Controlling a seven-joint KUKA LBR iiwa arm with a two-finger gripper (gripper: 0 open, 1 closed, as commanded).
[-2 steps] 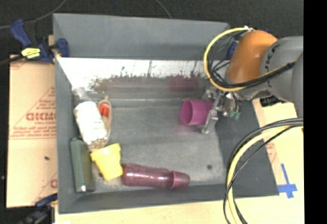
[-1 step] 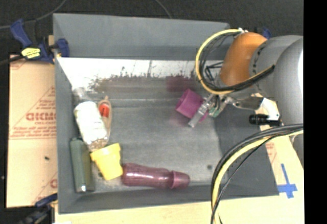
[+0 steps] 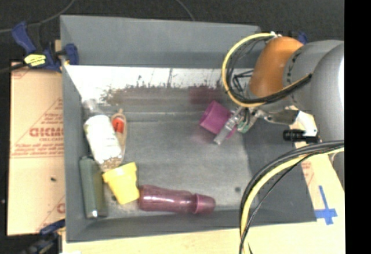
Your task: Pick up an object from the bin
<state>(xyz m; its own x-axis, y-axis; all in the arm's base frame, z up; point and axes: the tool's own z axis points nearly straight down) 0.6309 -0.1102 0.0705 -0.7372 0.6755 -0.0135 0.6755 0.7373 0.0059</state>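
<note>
Item one, highest in the frame and closest to the lens: the arm (image 3: 322,82), grey, entering from the right edge, with its orange cover (image 3: 275,67) and looped cables (image 3: 229,76) sitting over the upper right part of the bin (image 3: 162,44). Below the cover I observe the gripper (image 3: 227,131) down inside the bin, right of centre, angled toward the lower left of the frame. A purple block (image 3: 214,116), tilted, lies directly against the gripper's upper-left side, close to the back wall; the two appear to touch. I cannot tell how far the gripper is open, nor whether it has hold of the block. The remaining contents are well apart from it, gathered along the left and lower sides. A white bottle (image 3: 102,140) lies at the left wall with a small orange-red piece (image 3: 118,126) just beside it. Below these, a yellow cup (image 3: 122,182) rests on its side, a dark green tube (image 3: 91,187) lies along the left wall, and a long maroon bottle (image 3: 174,200) lies along the lower wall, its left end touching the cup.
</note>
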